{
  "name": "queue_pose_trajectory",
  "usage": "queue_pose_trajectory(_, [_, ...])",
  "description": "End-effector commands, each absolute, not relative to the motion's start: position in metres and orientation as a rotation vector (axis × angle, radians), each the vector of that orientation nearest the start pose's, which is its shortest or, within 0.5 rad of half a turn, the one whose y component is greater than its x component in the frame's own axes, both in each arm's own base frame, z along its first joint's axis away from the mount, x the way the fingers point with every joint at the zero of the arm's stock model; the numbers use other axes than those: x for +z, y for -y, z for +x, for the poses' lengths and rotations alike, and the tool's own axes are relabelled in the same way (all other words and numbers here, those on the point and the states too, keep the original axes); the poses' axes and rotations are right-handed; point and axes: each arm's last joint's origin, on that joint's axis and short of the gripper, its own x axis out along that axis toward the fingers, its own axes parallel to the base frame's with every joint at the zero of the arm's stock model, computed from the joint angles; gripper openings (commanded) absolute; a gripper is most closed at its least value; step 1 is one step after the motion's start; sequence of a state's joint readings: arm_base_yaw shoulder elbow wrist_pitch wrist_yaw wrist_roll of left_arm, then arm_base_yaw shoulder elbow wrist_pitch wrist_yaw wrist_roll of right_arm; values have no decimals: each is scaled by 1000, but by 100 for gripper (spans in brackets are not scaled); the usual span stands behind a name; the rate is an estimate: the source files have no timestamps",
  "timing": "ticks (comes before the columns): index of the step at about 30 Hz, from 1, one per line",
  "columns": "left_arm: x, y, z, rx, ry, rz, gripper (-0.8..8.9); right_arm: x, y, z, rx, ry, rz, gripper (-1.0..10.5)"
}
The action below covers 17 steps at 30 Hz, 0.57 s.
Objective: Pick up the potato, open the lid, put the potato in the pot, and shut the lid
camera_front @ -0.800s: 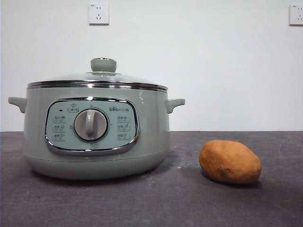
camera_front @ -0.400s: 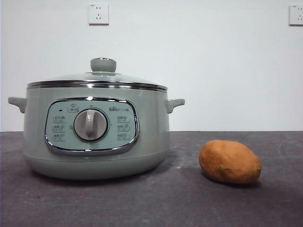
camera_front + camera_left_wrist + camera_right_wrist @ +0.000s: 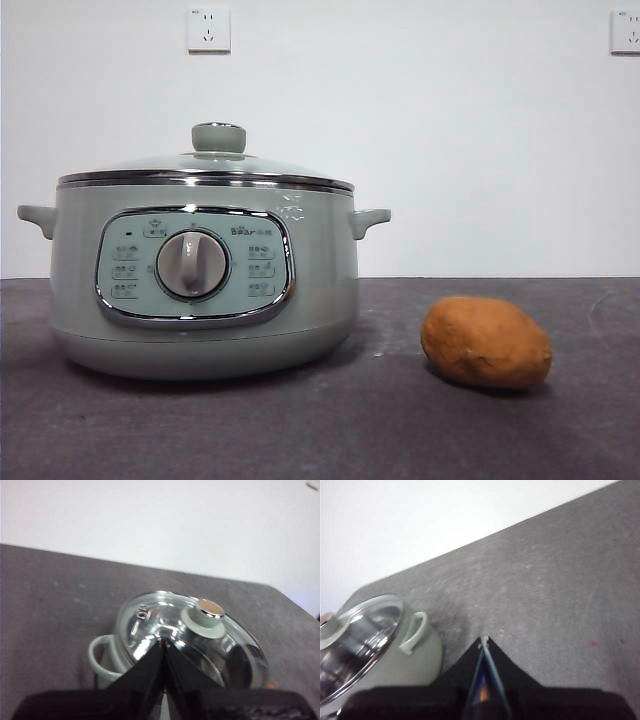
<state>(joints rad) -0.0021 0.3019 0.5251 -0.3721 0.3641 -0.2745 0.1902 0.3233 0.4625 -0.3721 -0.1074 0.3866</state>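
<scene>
Nothing of the task is done yet, as far as the views show. The potato (image 3: 486,342) lies on the dark bench (image 3: 320,430), off to the side of the pot (image 3: 205,280) and apart from it, and the lid (image 3: 205,170) sits closed on the pot's rim. All four steps are left — picking up the potato, lifting the lid, dropping the potato in and closing up.

The left gripper (image 3: 164,645) hangs short of the pot with its jaws clenched together and nothing between them; the lid's knob (image 3: 208,614) lies just beyond the jaw tips and a little to one side. The right gripper (image 3: 484,642) is also pressed closed and empty, over bare bench, with the pot beyond and to one side of its jaws.

The front view shows the potato whole, and the pot's control panel (image 3: 195,267) and dial (image 3: 192,264), but neither arm. Only the wrist views show the grippers. The right wrist view has no clear sight of the potato — so its place relative to those jaws cannot be told. The left wrist view looks down through the glass lid.
</scene>
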Motion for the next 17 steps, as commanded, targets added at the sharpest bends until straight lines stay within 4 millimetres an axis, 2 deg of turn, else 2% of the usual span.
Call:
queue_pose_trajectory(1, [295, 12, 97, -389, -251, -265, -5, 280, -24, 101, 304, -304, 273, -7])
queue_pose_trajectory(7, [319, 15, 121, -507, -409, -269, -4, 316, -31, 115, 461, -430, 200, -2])
queue_pose_trajectory(14, [333, 18, 146, -626, -533, -306, 6, 336, -40, 135, 648, -580, 177, 13])
queue_pose_trajectory(15, [334, 19, 148, -643, -538, -311, 24, 336, -41, 137, 646, -589, 176, 38])
queue_pose_trajectory(17, [335, 19, 152, -675, -539, -320, 145, 335, -42, 143, 642, -611, 179, 182])
